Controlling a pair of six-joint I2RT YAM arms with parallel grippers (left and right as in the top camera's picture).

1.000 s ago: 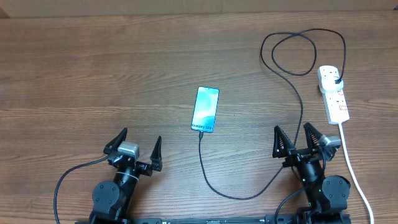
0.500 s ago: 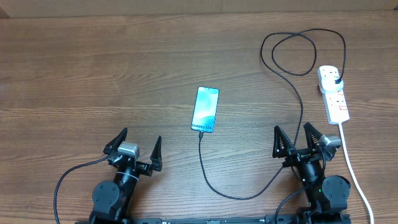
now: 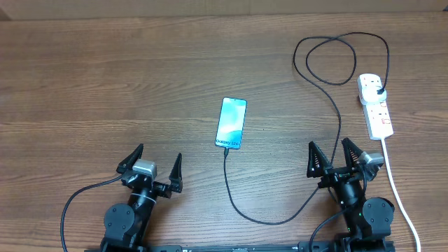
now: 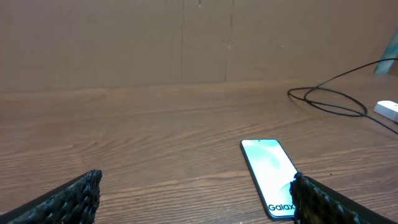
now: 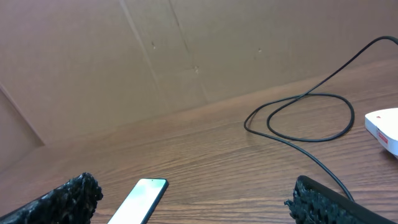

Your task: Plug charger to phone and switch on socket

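over the table [image 3: 105,70], overhead view: phone [image 3: 232,123] lies flat near the middle, screen up and lit pale blue. charger [image 3: 225,168] meets the phone's near short edge, sags toward the arms, climbs on the right, makes a loose loop at the far right, and ends in a black plug seated in the far end of the socket [image 3: 376,112]. socket lies by the right edge, well apart from the phone; its switch position is too small to read. thick white cord [image 3: 395,185] trails from the socket's near end, passing the right arm. left gripper [image 3: 159,151] low at the near edge, fingers spread wide, nothing between them, well apart from the phone. right gripper [image 3: 328,142] likewise spread wide and holding nothing; the charger line crosses between its fingers as seen from above, contact unclear.

left wrist view: brown board wall [image 4: 124,43] behind the table. phone ahead and right, its near corner hidden by the right-hand finger [image 4: 329,199]. charger loop and a corner of the socket far right.

right wrist view: both fingers low at the frame corners, far apart. phone's far end between them, at left. charger loop ahead; one strand runs down toward the right-hand finger [image 5: 323,202]. socket at right edge.
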